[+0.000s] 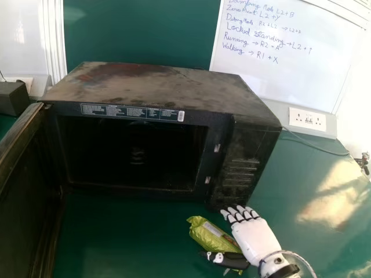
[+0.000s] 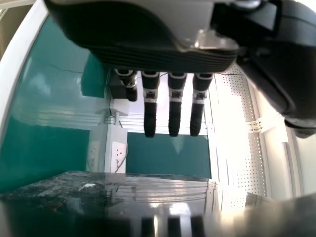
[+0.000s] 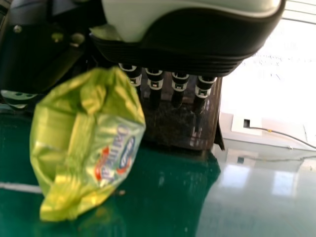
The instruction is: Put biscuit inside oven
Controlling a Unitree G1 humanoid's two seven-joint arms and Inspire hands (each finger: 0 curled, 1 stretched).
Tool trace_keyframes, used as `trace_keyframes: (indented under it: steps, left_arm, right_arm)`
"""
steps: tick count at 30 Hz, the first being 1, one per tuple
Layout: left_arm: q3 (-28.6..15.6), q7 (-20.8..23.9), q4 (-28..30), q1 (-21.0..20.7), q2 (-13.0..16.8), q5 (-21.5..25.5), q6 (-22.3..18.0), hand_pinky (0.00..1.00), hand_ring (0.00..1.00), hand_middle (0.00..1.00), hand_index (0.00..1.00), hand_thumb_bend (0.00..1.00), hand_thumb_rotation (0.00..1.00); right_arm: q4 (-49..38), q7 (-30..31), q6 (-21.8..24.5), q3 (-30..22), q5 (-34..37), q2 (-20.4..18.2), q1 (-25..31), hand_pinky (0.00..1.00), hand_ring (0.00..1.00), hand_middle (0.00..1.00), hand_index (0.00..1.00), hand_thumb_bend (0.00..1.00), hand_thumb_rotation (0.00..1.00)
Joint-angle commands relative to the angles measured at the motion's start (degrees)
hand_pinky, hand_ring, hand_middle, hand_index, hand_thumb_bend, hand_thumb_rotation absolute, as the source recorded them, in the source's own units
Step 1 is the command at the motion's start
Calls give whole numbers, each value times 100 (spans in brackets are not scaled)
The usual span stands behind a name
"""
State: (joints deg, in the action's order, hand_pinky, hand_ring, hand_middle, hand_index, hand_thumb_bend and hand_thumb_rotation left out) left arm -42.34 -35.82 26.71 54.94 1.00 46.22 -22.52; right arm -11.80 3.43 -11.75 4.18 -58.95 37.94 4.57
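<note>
One green biscuit packet (image 1: 210,237) is framed by the thumb and uncurled fingers of the right hand (image 1: 255,238), outside the microwave oven (image 1: 156,87); it should be pinched evenly, uncrushed, before being lifted; the left hand (image 2: 143,54) is unclenched

"Where's the packet (image 1: 211,233)?"
"By the right hand (image 1: 255,238), thumb at its near side, in front of the oven (image 1: 156,87)."
"Door (image 1: 26,200)?"
"Wide open, at left."
"And behind?"
"A board (image 1: 278,81) with writing."

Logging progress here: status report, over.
Left hand open. Right hand open at biscuit packet, outside oven. Oven door open, nothing seen blocking the opening.
</note>
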Motion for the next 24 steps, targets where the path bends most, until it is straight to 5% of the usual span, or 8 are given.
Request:
trace_keyframes:
  steps: [1, 24]
  left_arm:
    - [17, -37, 19, 49, 1, 71, 25, 74, 77, 82, 80, 100, 65]
    - [-37, 111, 72, 39, -70, -391, -233, 73, 75, 84, 81, 99, 59]
  right_arm:
    - [75, -49, 71, 72, -5, -10, -75, 99, 100, 100, 100, 100, 88]
    - [454, 254, 351, 426, 361, 38, -202, 85, 99, 100, 100, 100, 89]
